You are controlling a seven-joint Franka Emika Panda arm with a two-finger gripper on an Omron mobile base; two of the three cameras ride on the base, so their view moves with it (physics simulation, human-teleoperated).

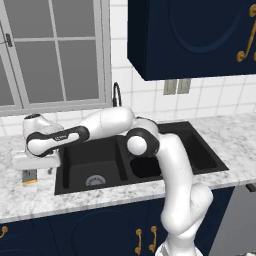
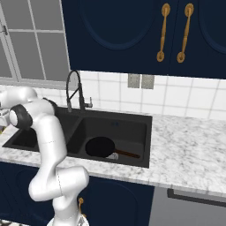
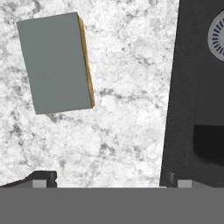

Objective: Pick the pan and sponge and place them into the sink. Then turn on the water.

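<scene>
**A:** Status on the gripper (image 3: 109,181)?

**B:** I see it in the hand view hanging over the marble counter (image 3: 127,131), left of the sink (image 3: 192,96). Fingertips (image 3: 43,178) are barely in frame at the bottom edge, one far left, one over the sink's rim. Spread wide, nothing between them.

**A:** Sponge?

**B:** The sponge (image 3: 54,63) lies flat on the counter, grey-blue side up, yellow layer showing along one edge. Slightly skewed to the fingers. It's apart from the sink rim and ahead of the tips, not between them.

**A:** Can you confirm that from the base cams?

**B:** Partly. In the left base view I see the sponge under the hand, mostly covered; only a small grey and yellow bit pokes out. The hand hides the fingers there, so I can't judge the gap from that angle. In the right base view the arm blocks that corner of the counter.

**A:** Pan?

**B:** The pan (image 2: 100,146) sits on the floor of the right basin, handle pointing right. From the left base view the arm's elbow covers most of it; I only make out a dark curve.

**A:** Faucet?

**B:** The faucet (image 2: 74,90) stands behind the divider. In the left base view only its top loop clears the arm.
</scene>
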